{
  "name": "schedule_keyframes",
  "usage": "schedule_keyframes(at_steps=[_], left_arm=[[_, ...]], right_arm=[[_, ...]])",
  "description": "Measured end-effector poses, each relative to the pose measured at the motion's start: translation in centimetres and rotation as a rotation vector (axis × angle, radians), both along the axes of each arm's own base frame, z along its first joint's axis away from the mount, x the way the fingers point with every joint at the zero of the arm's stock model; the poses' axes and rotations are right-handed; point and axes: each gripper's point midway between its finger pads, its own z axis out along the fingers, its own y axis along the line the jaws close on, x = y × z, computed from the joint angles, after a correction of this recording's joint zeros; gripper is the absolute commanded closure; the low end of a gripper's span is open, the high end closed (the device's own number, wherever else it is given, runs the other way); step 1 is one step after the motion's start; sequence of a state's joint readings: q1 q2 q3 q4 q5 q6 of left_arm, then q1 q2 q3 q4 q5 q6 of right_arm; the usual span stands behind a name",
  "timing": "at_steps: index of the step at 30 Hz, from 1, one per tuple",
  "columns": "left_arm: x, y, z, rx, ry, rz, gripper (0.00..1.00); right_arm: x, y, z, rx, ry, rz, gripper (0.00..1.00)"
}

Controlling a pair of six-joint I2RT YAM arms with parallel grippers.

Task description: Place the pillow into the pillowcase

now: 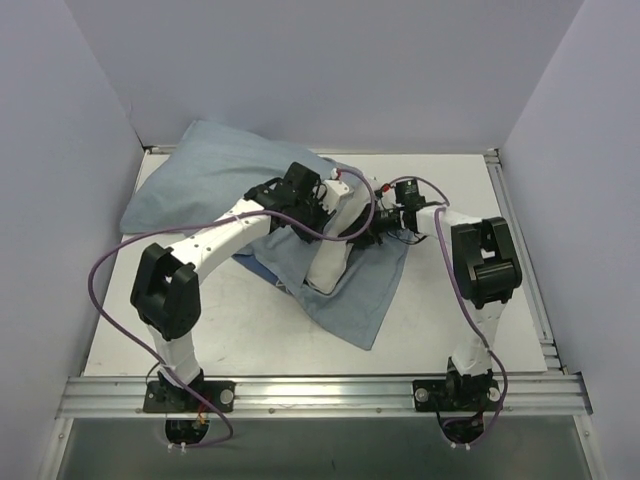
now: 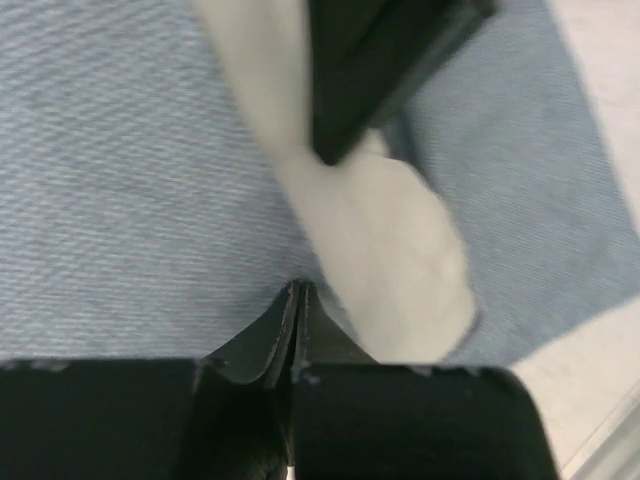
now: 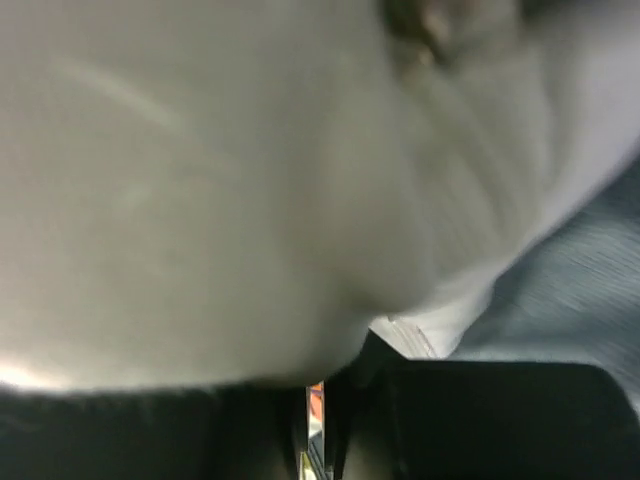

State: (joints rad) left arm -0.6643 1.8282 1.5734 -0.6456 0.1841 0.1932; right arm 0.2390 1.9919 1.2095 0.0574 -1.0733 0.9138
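Both arms bent inward over pillowcase [image 1: 200,170]; L pincer [image 2: 297,296] together, R pincer [image 3: 315,395] together against pillow [image 3: 200,180].

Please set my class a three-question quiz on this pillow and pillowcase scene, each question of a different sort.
1. True or false: the pillow is wholly hidden inside the pillowcase.
2. Multiple choice: the left gripper has its jaws A) wide open, B) shut, C) out of view.
3. Fill in: the pillow's colour is ___.

Key: 1 false, since a white stretch of it shows against the blue cloth; 2 B; 3 white.
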Motion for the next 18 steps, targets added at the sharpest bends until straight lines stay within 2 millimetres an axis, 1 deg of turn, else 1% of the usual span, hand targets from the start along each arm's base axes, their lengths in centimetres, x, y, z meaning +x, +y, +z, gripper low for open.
schedule_keyframes(at_steps=[2, 4, 5, 6, 7, 8, 9, 10, 11, 12, 13, 14, 16, 18], left_arm=[[-1.2, -0.4, 1.3, -0.06, 0.03, -0.059, 1.0], [-2.7, -0.6, 3.7, -0.127, 0.036, -0.117, 1.0], [-3.5, -0.7, 5.0, -0.16, 0.031, -0.147, 0.96], [-4.4, -0.7, 6.6, -0.194, 0.018, -0.179, 0.8], [-5.3, -0.8, 8.2, -0.223, -0.006, -0.214, 0.62], [-6.1, -0.8, 9.6, -0.245, -0.036, -0.247, 0.36], [-6.8, -0.7, 10.8, -0.257, -0.071, -0.275, 0.33], [-7.6, -0.8, 11.6, -0.265, -0.098, -0.295, 0.31], [-8.2, -0.9, 12.1, -0.264, -0.122, -0.317, 0.3], [-8.7, -1.3, 12.2, -0.252, -0.151, -0.344, 0.27], [-8.9, -1.8, 11.9, -0.237, -0.171, -0.366, 0.25], [-8.8, -2.5, 11.3, -0.219, -0.185, -0.38, 0.24], [-7.9, -3.8, 9.3, -0.164, -0.205, -0.393, 0.21], [-6.4, -4.9, 6.4, -0.091, -0.213, -0.391, 0.2]], right_arm=[[0.1, 0.5, 0.7, 0.037, -0.02, 0.011, 1.0], [-0.4, 1.3, 1.2, 0.07, -0.026, 0.037, 0.99], [-0.7, 1.7, 1.4, 0.083, -0.026, 0.052, 0.93], [-1.1, 2.0, 1.5, 0.095, -0.022, 0.068, 0.81], [-1.4, 2.1, 1.7, 0.106, -0.02, 0.082, 0.72], [-1.7, 2.1, 1.7, 0.112, -0.02, 0.093, 0.66], [-2.0, 1.9, 1.7, 0.111, -0.025, 0.106, 0.6], [-2.0, 1.2, 1.7, 0.096, -0.028, 0.106, 0.6], [-1.6, 0.1, 1.7, 0.071, -0.046, 0.1, 0.6], [-0.8, -1.3, 1.7, 0.039, -0.072, 0.086, 0.59], [0.4, -3.2, 2.1, 0.006, -0.115, 0.063, 0.59], [1.8, -5.2, 2.2, -0.051, -0.163, 0.032, 0.57], [4.5, -9.2, 2.6, -0.171, -0.268, -0.021, 0.57], [6.8, -12.9, 3.0, -0.311, -0.361, -0.057, 0.56]])
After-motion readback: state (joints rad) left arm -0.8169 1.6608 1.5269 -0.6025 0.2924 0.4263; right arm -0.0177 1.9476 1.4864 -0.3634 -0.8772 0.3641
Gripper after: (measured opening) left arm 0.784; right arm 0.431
